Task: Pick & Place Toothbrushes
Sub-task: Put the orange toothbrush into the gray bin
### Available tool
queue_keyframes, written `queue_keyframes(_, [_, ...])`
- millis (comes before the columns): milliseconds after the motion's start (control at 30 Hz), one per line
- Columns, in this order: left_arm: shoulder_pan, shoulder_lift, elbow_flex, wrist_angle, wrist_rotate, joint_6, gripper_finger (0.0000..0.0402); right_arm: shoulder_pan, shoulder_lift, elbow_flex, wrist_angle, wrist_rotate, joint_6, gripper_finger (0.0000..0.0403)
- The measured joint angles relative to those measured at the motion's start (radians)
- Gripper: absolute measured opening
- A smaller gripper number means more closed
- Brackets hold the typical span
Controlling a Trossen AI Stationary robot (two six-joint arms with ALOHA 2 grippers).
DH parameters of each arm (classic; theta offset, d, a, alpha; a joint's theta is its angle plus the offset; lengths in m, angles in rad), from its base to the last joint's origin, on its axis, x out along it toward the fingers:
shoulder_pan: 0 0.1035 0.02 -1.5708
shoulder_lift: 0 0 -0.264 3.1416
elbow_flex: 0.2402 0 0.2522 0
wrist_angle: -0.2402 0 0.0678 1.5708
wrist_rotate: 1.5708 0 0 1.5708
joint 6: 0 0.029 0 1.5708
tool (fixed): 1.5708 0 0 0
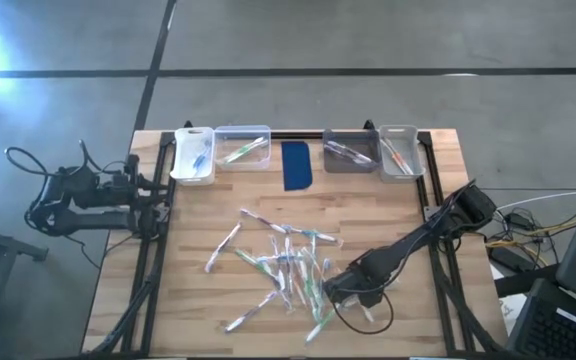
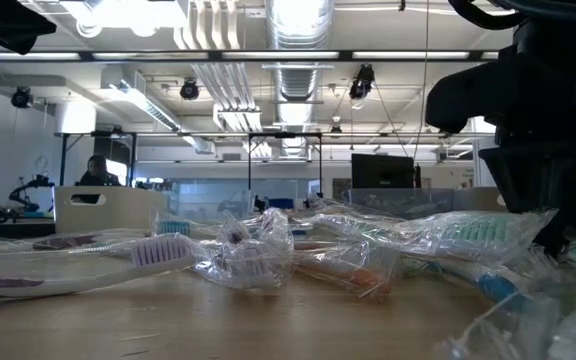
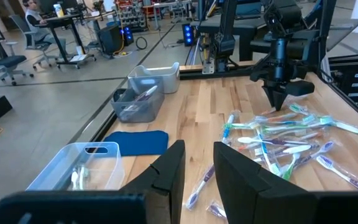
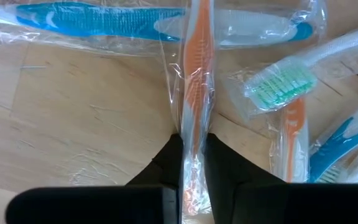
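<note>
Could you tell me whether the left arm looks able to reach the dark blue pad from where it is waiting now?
Probably yes: the left end effector waits at the table's left edge, and bare tabletop lies between it and the dark blue pad.

- We find no text, label, brand, number or sign that can be read in any of the four views.
- We see no print on the wrapped toothbrushes point(image 4: 194, 81) in the right wrist view, where they show closest.
- We can make out nothing on the screens in the room behind the table.
</note>
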Motion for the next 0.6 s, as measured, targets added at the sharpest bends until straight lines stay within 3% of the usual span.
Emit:
queue_keyframes(400, [0.000, 0.000, 0.000, 0.000, 0.000, 0.000, 0.0090, 0.006, -0.158, 0.034, -0.105, 0.008, 0.110, 0.0003])
queue_keyframes(600, [0.000, 0.000, 0.000, 0.000, 0.000, 0.000, 0.0090, 0.007, -0.282, 0.037, -0.163, -0.008, 0.275, 0.0005])
